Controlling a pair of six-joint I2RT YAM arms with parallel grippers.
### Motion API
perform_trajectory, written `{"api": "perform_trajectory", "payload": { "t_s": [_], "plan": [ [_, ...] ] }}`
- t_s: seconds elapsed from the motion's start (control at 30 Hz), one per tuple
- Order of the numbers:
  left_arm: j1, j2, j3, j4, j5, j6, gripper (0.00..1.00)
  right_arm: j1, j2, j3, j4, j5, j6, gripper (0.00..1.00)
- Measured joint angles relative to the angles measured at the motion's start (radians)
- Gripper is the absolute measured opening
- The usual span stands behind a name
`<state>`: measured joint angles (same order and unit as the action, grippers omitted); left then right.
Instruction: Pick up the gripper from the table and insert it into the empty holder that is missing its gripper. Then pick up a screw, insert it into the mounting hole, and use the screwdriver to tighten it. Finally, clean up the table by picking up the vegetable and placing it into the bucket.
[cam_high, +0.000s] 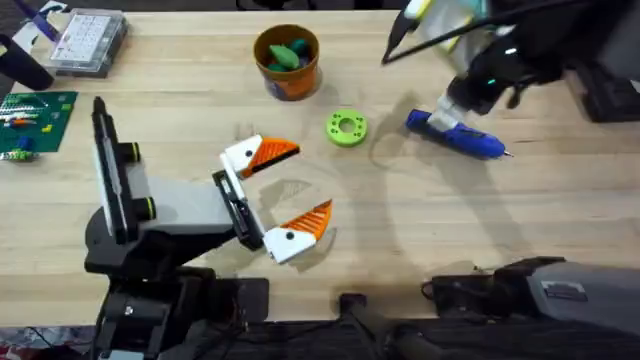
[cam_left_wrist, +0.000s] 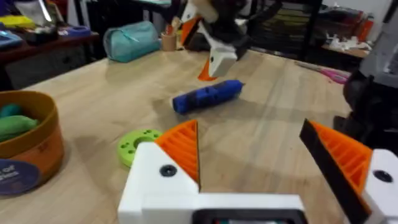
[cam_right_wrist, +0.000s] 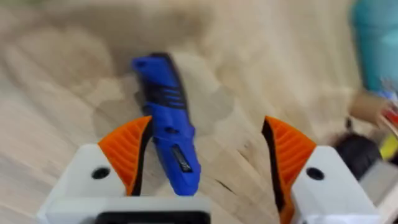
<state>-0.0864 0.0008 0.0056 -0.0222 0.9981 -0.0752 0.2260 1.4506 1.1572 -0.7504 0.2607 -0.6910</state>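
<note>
Your left arm (cam_high: 170, 215) has a light grey rounded body on a black base. Both grippers carry white fingers (cam_right_wrist: 93, 177) with orange ribbed pads (cam_left_wrist: 183, 146), each fixed by a dark screw (cam_left_wrist: 167, 170).

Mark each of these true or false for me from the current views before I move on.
1. The blue cylindrical screwdriver lies on the wooden table. True.
2. The right gripper is shut on the screwdriver. False: its fingers are open, with the screwdriver lying between them.
3. The small orange-brown bucket holds green pieces. True.
4. The green ring-shaped disc sits inside the bucket. False: it lies on the table beside it.
5. The left gripper grips the disc. False: it is open and holds nothing.
</note>
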Motion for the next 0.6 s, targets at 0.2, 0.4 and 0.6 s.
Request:
{"api": "perform_trajectory", "payload": {
  "t_s": [0.2,0.4,0.6],
  "plan": [
    [0.0,0.014,0.042,-0.01,-0.178,-0.029,0.986,0.0,-0.218,0.0,0.011,-0.004,0.227,0.995],
    [0.0,0.17,0.303,-0.223,-0.402,-0.022,0.987,0.0,-0.383,0.0,-0.003,-0.004,0.423,0.995],
    [0.0,0.405,0.651,-0.638,-0.646,0.047,0.986,0.0,-0.477,0.0,-0.047,-0.007,0.516,0.995]
  ]
}}
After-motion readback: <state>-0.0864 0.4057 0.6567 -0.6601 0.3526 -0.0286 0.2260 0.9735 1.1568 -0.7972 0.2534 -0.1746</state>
